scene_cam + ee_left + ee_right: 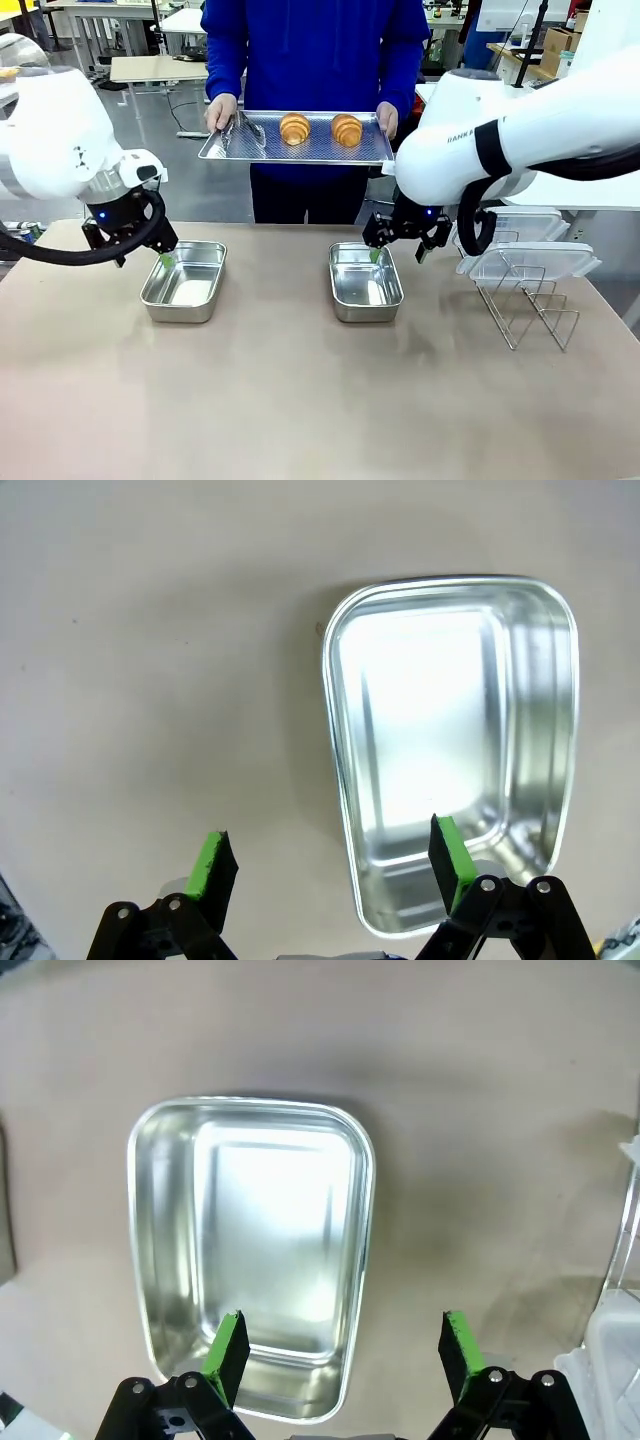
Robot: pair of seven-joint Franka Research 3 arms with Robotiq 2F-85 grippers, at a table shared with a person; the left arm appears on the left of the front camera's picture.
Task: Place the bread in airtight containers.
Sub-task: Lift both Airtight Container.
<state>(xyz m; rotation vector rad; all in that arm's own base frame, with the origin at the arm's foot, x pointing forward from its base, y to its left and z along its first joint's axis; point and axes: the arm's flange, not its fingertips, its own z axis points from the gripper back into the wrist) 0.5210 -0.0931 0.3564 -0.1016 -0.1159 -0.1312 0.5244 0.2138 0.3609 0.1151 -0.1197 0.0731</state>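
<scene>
Opening on the tan table (300, 420), spread across the whole lower field. At twelve o'clock, a person in a blue top (320, 50), both hands (221, 110) on the short ends of a perforated metal tray (250, 148), held up beyond the far edge. From nine and three o'clock, the two white arms (50, 140) reaching in. At four o'clock, a wire rack (535, 305) with clear lids (530, 262) propped on top, two by the look of it, hard to count through the plastic. On the table, two steel pans showing clean shiny floors: left pan (185, 290) at eight o'clock, right pan (365, 288) at five, just off centre. Now the bread: left croissant (295, 128) and right croissant (347, 129), side by side mid-tray, well apart from either pan. Then the left gripper (165, 258), poised at the left pan's far corner, spread wide, gripping nothing; from its wrist, one green pad (447, 848) over the pan's inside, the other over bare table, rim between. And the right gripper (375, 255) at the right pan's far rim, likewise gaping and unladen, rim between its pads too.
</scene>
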